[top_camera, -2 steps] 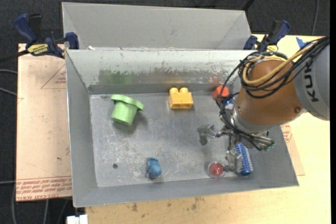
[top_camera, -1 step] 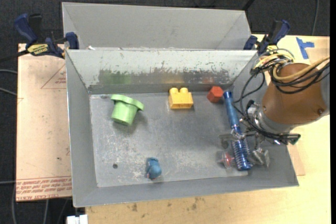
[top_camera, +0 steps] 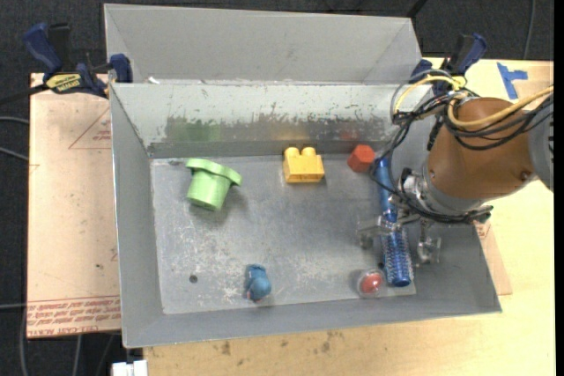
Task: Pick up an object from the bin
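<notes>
Since the blue ribbed plastic brush [top_camera: 398, 267] is seen lying just right of the small shiny red ball [top_camera: 369, 283], its long axis set front-to-back, it is straddled crosswise by the gripper [top_camera: 398, 244], held spread directly above it.

Bin floor [top_camera: 300, 233] open centrally; brush [top_camera: 397, 264] perhaps crowds right.
</notes>
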{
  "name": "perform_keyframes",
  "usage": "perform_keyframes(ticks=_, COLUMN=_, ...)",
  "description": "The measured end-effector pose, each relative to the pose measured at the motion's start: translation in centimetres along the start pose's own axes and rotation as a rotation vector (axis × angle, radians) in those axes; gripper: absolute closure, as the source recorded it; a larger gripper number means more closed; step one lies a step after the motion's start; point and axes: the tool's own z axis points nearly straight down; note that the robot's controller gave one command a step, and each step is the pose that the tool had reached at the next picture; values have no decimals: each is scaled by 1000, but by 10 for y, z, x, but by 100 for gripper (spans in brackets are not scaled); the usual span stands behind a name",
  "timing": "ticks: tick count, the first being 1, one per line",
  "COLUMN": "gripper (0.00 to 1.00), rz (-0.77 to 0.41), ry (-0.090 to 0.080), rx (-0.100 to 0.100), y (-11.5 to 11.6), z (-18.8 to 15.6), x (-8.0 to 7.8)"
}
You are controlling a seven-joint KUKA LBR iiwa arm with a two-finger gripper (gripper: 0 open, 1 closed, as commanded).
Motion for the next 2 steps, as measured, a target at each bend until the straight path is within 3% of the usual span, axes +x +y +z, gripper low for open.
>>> perform_keyframes(ticks=1, gripper=100, rz=-2, ry=10, rx=8, y=-3, z=1, x=8)
perform_keyframes(ticks=2, gripper=100, rz=26, ry=16, rx=19, y=-8, z=-148, x=13)
